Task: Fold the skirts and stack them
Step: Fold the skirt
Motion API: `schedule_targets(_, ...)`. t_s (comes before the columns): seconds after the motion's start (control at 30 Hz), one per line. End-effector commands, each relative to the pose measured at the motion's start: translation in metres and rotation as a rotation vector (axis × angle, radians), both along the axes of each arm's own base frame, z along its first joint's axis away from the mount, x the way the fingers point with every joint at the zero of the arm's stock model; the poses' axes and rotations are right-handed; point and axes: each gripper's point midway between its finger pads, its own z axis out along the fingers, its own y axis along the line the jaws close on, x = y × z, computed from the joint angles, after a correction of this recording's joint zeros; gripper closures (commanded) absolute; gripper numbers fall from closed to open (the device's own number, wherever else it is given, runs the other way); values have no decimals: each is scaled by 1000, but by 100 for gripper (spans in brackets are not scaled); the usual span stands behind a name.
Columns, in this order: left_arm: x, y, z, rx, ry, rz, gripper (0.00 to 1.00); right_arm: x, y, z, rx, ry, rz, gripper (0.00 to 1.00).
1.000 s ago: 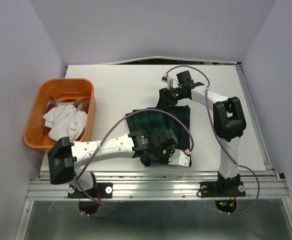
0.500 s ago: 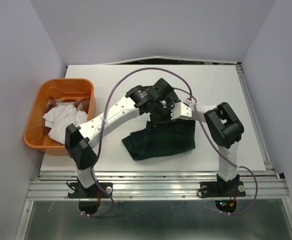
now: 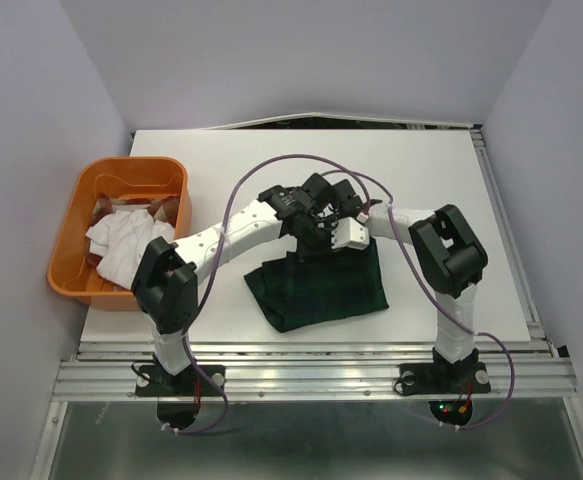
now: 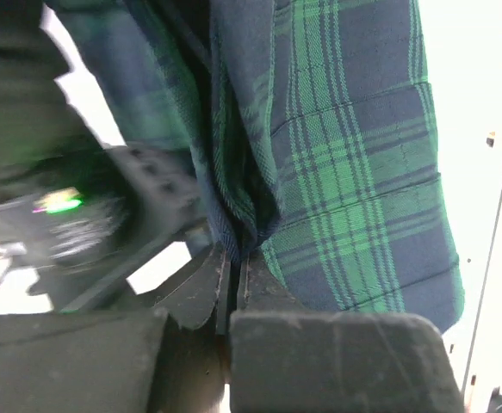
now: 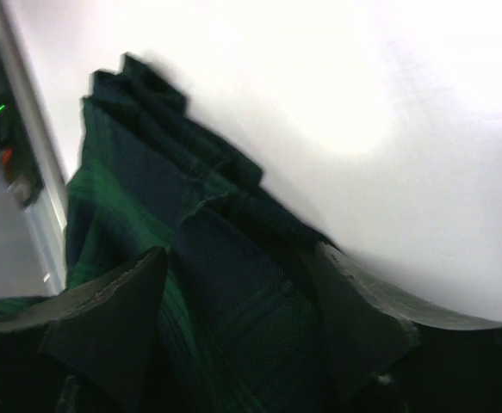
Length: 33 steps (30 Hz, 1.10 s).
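Note:
The dark green-navy plaid skirt (image 3: 323, 285) lies folded on the white table, near the middle. My left gripper (image 3: 309, 242) is at its far edge, shut on a bunched fold of the cloth (image 4: 362, 172); the pinch shows in the left wrist view (image 4: 233, 262). My right gripper (image 3: 344, 240) is right beside it at the same edge. Its jaws are apart, with dark plaid cloth (image 5: 147, 206) lying between them (image 5: 242, 318). The white skirt (image 3: 126, 245) and the red-and-tan plaid skirt (image 3: 161, 210) lie in the orange basket (image 3: 71, 215).
The orange basket stands at the table's left edge. The table's metal rail (image 3: 321, 350) runs along the near edge, just below the skirt. Both arms' cables loop over the table's middle.
My left gripper carried the skirt's near edge up and over to the far edge, folding it. My right gripper came nearer from the far side. The skirt shifted toward the near edge.

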Motion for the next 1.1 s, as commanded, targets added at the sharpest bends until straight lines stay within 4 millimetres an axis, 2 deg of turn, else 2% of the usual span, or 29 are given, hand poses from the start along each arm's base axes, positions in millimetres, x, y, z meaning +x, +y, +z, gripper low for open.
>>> schedule_targets(0.0, -10, 16, -22, 33, 36, 41, 100, 57, -8, 15, -53, -91, -148, 20)
schedule_targets(0.1, -1, 18, -30, 30, 31, 69, 100, 87, -24, 27, -59, -126, -231, 10)
schedule_targets(0.13, 4, 17, -31, 22, 22, 76, 99, 100, -26, 40, -47, -150, -257, 7)
schedule_targets(0.17, 7, 16, -34, 28, 16, 80, 99, 113, -38, 46, -47, -157, -295, 6)
schedule_targets(0.27, 18, 12, -40, 21, 7, 78, 99, 141, -56, 69, -18, -176, -354, 6)
schedule_targets(0.37, 28, 8, -37, 6, 8, 78, 98, 154, -69, 82, -7, -186, -382, 6)
schedule_targets(0.47, 38, 1, -30, -8, -1, 66, 97, 164, -90, 100, 2, -200, -425, 7)
schedule_targets(0.5, 42, 4, -38, 6, 11, 74, 97, 167, -103, 112, 7, -208, -448, 7)
schedule_targets(0.53, 45, 6, -42, 13, 16, 78, 96, 163, -103, 118, 12, -208, -444, 8)
schedule_targets(0.57, 49, 7, -47, 15, 20, 87, 96, 166, -116, 126, 19, -205, -473, 9)
schedule_targets(0.6, 59, 13, -60, 22, 42, 118, 96, 162, -131, 140, 25, -215, -498, 9)
schedule_targets(0.7, 72, 21, -88, 51, 82, 159, 93, 137, -142, 155, 29, -221, -477, 15)
schedule_targets(0.73, 81, 23, -92, 42, 76, 182, 91, 121, -144, 173, 38, -258, -456, 17)
schedule_targets(0.77, 84, 24, -99, 46, 83, 197, 83, 100, -143, 163, 40, -208, -428, 22)
schedule_targets(0.83, 96, 25, -100, 25, 82, 242, 79, 74, -143, 164, 60, -176, -403, 25)
schedule_targets(0.87, 104, 22, -95, 5, 78, 261, 73, 52, -141, 165, 83, -144, -378, 29)
schedule_targets(0.93, 117, 26, -82, -41, 116, 336, 66, 30, -135, 163, 108, -104, -348, 30)
schedule_targets(0.97, 125, 18, -61, -106, 123, 341, 49, 13, -127, 159, 104, -108, -315, 29)
schedule_targets(1.0, 130, 19, -50, -129, 130, 359, 47, 8, -124, 156, 89, -123, -303, 29)
schedule_targets(1.03, 133, 20, -38, -149, 136, 375, 35, 4, -118, 153, 71, -136, -292, 28)
schedule_targets(1.07, 146, 22, -18, -192, 126, 420, 33, 5, -117, 146, 30, -159, -304, 27)
